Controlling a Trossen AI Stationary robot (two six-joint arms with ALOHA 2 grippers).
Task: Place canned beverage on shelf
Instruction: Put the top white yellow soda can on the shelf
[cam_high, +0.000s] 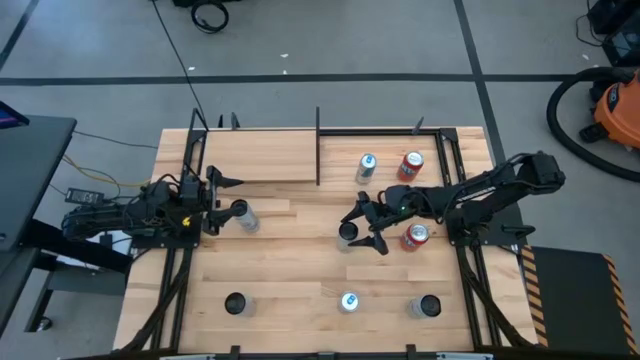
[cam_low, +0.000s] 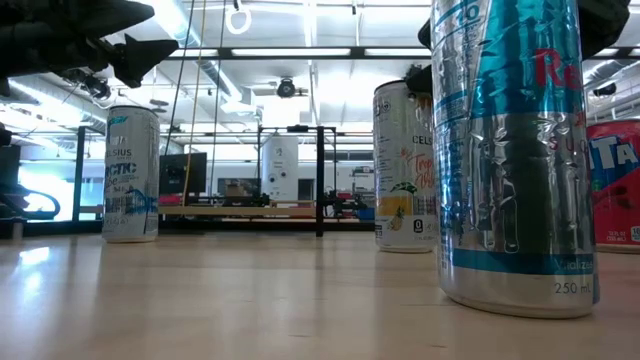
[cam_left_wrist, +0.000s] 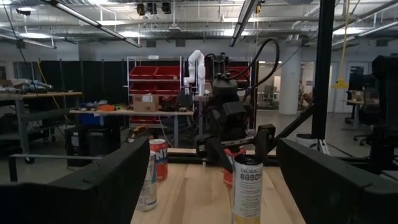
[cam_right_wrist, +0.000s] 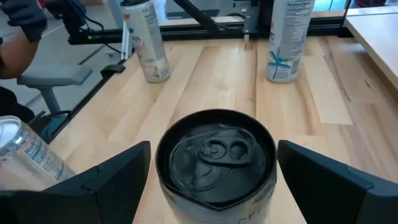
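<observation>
The right end effector (cam_high: 360, 226) reaches toward the middle of the bench (cam_high: 290, 265) with its fingers spread wide either side of a black-topped can (cam_right_wrist: 216, 163). In the right wrist view the can sits centred between them with clear gaps on both sides, so nothing is gripped yet; the wide stance appears meant to let the fingers slide past the can before closing. The left end effector (cam_high: 228, 195) waits at the bench's left side, also open and empty, with a pale can (cam_high: 243, 216) just beside it. The shelf (cam_high: 262, 156), a plain wooden panel edged by black rods, lies along the far edge, well apart from the chosen can. Other cans stand scattered: two red ones (cam_high: 411, 166) near the right arm and three along the near edge.
</observation>
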